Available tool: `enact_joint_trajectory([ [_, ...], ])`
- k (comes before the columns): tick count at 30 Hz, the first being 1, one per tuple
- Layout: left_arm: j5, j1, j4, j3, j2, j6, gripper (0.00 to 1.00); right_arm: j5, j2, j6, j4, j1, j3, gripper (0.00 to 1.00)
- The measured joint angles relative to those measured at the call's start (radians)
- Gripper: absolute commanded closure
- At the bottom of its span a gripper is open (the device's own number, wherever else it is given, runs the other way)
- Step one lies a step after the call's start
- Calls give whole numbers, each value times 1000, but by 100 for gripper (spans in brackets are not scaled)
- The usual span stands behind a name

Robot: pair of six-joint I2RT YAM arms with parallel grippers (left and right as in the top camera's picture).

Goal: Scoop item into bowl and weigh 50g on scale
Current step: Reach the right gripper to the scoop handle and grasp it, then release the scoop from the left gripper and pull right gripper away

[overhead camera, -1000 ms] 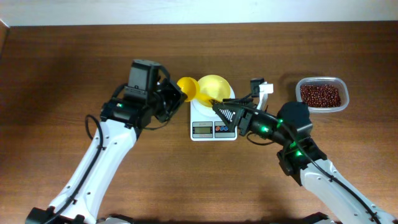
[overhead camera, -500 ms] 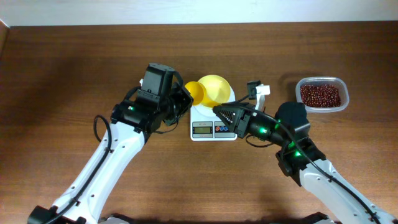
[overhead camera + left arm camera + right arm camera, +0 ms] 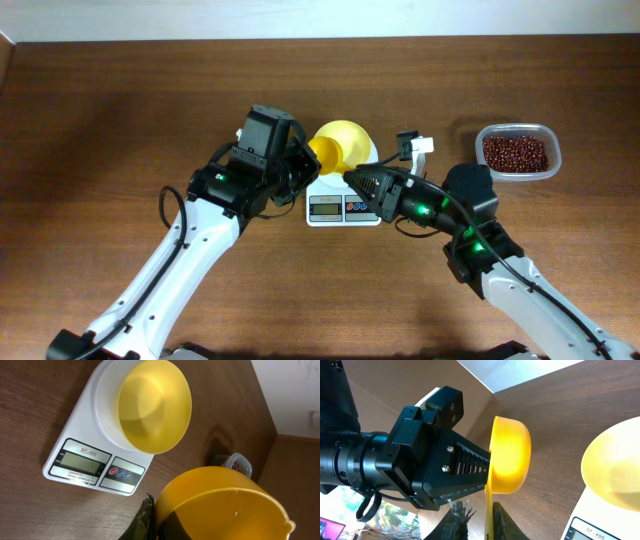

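The scale [image 3: 343, 208] on the table [image 3: 100, 100] carries the empty bowl [image 3: 350, 138], ready for weighing, and a clear tub [image 3: 517, 170] sits well off to its right. Just beside the bowl, the left gripper [image 3: 303, 168] is clamped on the yellow scoop [image 3: 327, 153], seemingly offering its handle to the right gripper [image 3: 482, 512]. The right fingers straddle that handle, though I cannot tell if they pinch it. The beans [image 3: 516, 152] all lie in the tub.

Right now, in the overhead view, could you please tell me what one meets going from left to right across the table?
Left arm → yellow scoop → pale-yellow bowl → clear tub of beans.
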State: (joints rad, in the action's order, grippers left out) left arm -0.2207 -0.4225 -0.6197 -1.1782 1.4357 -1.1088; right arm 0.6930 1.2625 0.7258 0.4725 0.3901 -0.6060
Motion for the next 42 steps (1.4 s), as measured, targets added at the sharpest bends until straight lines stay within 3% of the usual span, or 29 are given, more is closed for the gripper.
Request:
enact_joint_trajectory([
  [7,0,-4,-16,0,0,0,100,8,0,0,-24,0,0,83],
  [12,0,-16,-17,0,0,0,100,4,1,0,-26,0,0,92],
  [21,0,-16,-18,0,-1,0,100,-4,1,36,-30,0,0,96],
  [36,1,-16,-22,-2,-2,0,100,-5,1,87,-32,0,0,96],
  [42,1,-16,-24,-2,-2,0,100,-3,1,105,-30,0,0,91],
])
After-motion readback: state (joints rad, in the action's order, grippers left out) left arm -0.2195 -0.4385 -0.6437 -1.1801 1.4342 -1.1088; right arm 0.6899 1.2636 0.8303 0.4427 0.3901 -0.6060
